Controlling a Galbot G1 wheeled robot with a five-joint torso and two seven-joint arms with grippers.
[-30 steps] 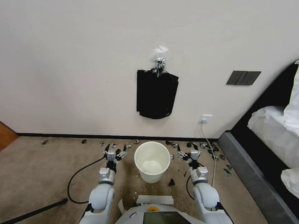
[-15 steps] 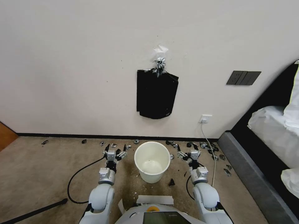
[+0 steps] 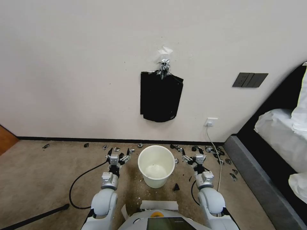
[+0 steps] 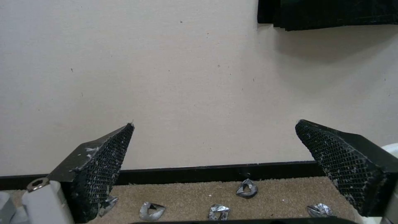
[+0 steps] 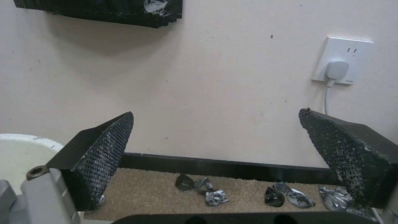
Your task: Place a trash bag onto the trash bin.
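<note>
Carpet runs up to a cream wall [image 3: 80, 64] in the head view, with a black skirting along the foot and torn foil-like scraps [image 3: 204, 149] strewn near it. The bin [image 3: 156, 165] stands upright on the carpet [image 3: 38, 179], bare and unlined, between the two grippers. The left gripper [image 3: 119, 155] hangs just beside it on one side, the right gripper [image 3: 191, 156] near it on the other, both with fingers spread wide and holding nothing. A bag stack [image 3: 161, 97] hangs flat on the wall from a clip [image 3: 164, 66], well above the bin. No loose single bag can be picked out; whichever one is meant, none is on the bin, so the task looks barely begun.

Seen from the left wrist, the fingers [image 4: 104, 168] stand far apart with only wall and carpet between them, and the stack's lower edge [image 4: 327, 15] lies well above.

From the right wrist, the fingers [image 5: 104, 158] are equally wide, the bin's rim [image 5: 25, 140] sits beside one of them, and a socket [image 5: 342, 60] with a plugged cable is nearby.

Risks, as I judge them: pinching the stack could draw several sheets or tear thin plastic at the clip; the light bin may tip or slide if an arm brushes it; the right arm could snag the cable; scraps may be caught underfoot.
</note>
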